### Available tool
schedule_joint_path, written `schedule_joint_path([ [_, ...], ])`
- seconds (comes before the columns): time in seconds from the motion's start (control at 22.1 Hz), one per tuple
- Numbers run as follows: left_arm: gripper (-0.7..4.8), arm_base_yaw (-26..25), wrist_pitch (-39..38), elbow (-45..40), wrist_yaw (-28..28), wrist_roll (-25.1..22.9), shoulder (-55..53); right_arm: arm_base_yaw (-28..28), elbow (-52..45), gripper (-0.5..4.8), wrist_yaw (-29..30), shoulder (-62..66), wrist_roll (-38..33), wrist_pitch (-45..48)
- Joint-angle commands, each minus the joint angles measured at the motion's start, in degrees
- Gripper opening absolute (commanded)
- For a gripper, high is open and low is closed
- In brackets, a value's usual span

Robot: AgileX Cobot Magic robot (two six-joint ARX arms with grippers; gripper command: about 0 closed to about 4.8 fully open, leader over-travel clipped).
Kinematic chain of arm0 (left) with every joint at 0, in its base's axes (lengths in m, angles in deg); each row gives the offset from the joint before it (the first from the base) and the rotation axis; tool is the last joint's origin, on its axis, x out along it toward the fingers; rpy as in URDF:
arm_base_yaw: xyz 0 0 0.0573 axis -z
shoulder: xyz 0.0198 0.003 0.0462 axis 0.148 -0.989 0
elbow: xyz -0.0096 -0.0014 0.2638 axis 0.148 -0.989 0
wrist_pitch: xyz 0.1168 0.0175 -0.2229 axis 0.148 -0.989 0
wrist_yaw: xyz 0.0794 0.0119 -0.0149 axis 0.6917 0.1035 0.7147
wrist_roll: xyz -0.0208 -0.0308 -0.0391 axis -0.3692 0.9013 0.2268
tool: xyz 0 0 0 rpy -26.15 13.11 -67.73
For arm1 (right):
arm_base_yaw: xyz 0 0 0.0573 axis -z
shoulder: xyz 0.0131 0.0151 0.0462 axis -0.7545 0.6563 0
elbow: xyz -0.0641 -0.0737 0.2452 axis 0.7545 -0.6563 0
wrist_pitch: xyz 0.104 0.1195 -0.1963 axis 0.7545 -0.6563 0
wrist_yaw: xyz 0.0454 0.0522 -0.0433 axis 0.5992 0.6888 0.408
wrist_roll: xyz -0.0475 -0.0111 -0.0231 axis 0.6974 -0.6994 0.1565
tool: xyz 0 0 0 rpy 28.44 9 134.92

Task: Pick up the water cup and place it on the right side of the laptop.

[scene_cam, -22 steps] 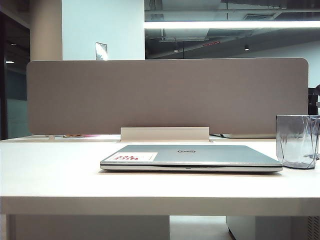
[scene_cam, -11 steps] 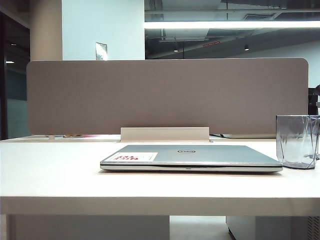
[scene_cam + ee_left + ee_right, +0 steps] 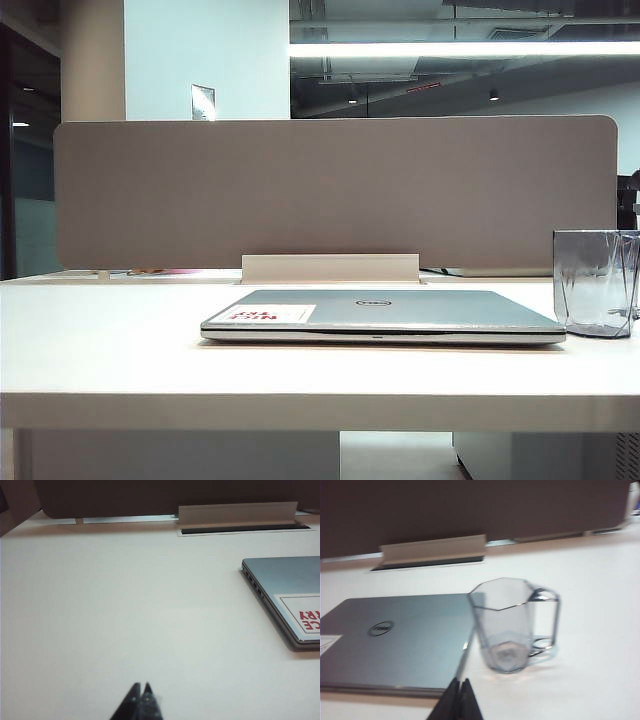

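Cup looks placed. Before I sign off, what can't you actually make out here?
- Water cup: the exterior view's right edge cuts off its handle side.
- Both arms: absent from the exterior view.
- Left hand and right hand, both shut: only fingertips show.
- Laptop sticker: lettering cropped by the left wrist view's edge.

Laptop (image 3: 380,312) lid — brushed, matt metal; water cup (image 3: 509,624) — clear glossy plastic; table (image 3: 110,350) smooth, matt.

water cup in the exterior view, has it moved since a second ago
No. The water cup stands upright on the table, just right of the laptop, its near side level with the laptop's right front corner as before.
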Motion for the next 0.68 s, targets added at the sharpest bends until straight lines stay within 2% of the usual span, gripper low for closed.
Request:
schedule_joint_path([
  [0.05, -0.06, 0.04, 0.39, 0.17, -0.17, -0.02, -0.07, -0.04, -0.35, -0.08, -2.25, -0.04, 0.39, 0.87],
  [0.14, -0.06, 0.04, 0.46, 0.17, -0.15, -0.26, -0.07, -0.04, -0.35, -0.08, -3.10, -0.04, 0.70, 0.87],
  [0.27, -0.06, 0.02, 1.42, 0.17, 0.04, -4.31, -0.07, -0.04, -0.35, -0.08, -3.06, -0.04, 3.30, 0.94],
  [0.41, -0.06, 0.02, 5.16, 0.17, 1.55, -4.33, -0.07, -0.04, -0.35, -0.08, -3.63, -0.04, 3.34, 0.94],
  [0.68, -0.06, 0.02, 7.61, 0.17, 1.33, -3.82, -0.07, -0.04, -0.35, -0.08, -4.37, -0.04, 3.37, 2.93],
])
